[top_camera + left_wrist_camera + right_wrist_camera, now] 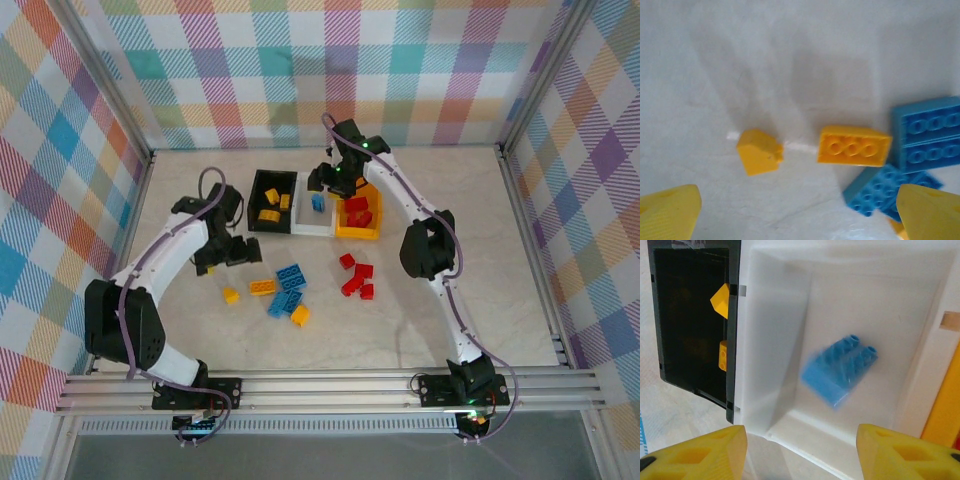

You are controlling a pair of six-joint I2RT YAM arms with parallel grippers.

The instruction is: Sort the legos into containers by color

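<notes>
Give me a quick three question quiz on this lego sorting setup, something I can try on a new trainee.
1. True or false: the black bin holds blue bricks.
2. Short answer: what colour are the bricks in the yellow-orange bin?
3. Multiple choice: the right gripper hangs with open jaws over which container? A the black bin, B the white bin, C the yellow-orange bin.

Key: 1 false, it holds yellow bricks; 2 red bricks; 3 B.
</notes>
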